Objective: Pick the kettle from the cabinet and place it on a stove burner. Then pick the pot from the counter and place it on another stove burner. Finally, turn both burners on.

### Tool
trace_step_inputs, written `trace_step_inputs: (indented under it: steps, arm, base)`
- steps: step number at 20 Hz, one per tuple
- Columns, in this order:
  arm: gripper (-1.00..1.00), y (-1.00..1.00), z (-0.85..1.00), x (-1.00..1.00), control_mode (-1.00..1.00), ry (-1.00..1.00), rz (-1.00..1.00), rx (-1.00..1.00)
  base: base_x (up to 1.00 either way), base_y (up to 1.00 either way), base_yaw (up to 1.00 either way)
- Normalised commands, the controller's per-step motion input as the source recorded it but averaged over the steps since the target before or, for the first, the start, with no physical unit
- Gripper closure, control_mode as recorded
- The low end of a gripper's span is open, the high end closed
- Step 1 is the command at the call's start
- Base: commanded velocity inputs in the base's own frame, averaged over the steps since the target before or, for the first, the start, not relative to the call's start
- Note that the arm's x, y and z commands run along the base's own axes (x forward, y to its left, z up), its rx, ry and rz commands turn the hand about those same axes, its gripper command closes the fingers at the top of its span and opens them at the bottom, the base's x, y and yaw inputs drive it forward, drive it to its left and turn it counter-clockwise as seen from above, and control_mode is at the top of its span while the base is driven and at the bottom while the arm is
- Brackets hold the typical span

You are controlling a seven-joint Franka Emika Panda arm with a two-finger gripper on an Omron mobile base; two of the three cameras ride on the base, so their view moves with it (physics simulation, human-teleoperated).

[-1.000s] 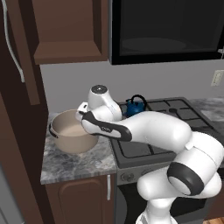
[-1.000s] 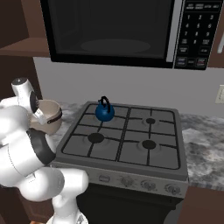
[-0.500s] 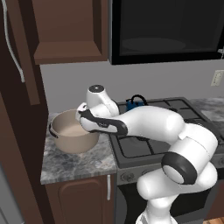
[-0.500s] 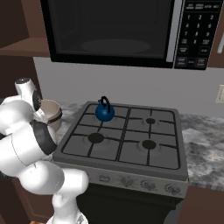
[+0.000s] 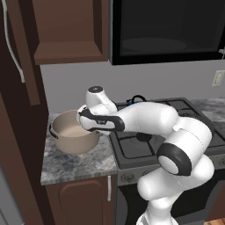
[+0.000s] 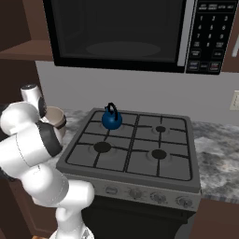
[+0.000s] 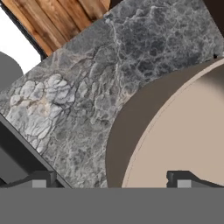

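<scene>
You have the pot (image 5: 74, 136) at centre left of the left base view: a wide, deep, matte beige-tan vessel with a paler, smooth inside and a dark stub handle on its left side, standing on the counter (image 5: 74, 165), a grey mottled stone-look slab with dark veining. Your arm's white glossy wrist covers the pot's right rim there, so the far handle is hidden. In the hand view the pot (image 7: 183, 131) fills the lower right as a broad curved wall and pale rim, cut off by the frame edges, with the counter (image 7: 87, 87) running diagonally above it and a strip of wood-grain floor at the upper left. The gripper (image 7: 111, 179) sits at the bottom of that view with its two small dark fingertips (image 7: 38, 178) spread wide apart, one over the stone and the other over the pot's pale inside, straddling the rim and closed on nothing; whether either tip touches the pot you cannot tell. In the right base view the kettle (image 6: 112, 119), small, round-bodied, glossy dark blue with a black arched handle, stands on the rear left of the stove burners (image 6: 158, 153), on dark grid grates over a grey steel top. There the pot (image 6: 55, 121) is mostly hidden behind your arm at the left edge.
</scene>
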Motion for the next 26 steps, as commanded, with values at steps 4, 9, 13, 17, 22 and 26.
trace_step_inputs:
  steps: [4,9,13,17,22,26]
  arm:
    - [-1.00,0.05,-0.15,0.15,-1.00,0.03,-0.05,-0.01]
    - [-1.00,0.13,-0.15,0.21,-1.00,0.02,-0.08,-0.01]
    - [-1.00,0.14,-0.16,0.19,-1.00,0.04,-0.08,-0.02]
    - [-1.00,0.06,-0.14,0.03,-1.00,0.05,-0.04,0.00]
    - [1.00,0.06,-0.17,0.04,-1.00,0.05,-0.01,0.00]
    - [1.00,0.01,-0.03,0.00,-1.00,0.09,0.00,0.00]
  base:
    - [0.00,0.00,0.00]
    - [0.00,0.00,0.00]
    - [0.00,0.00,0.00]
    - [0.00,0.00,0.00]
    - [0.00,0.00,0.00]
    - [0.00,0.00,0.00]
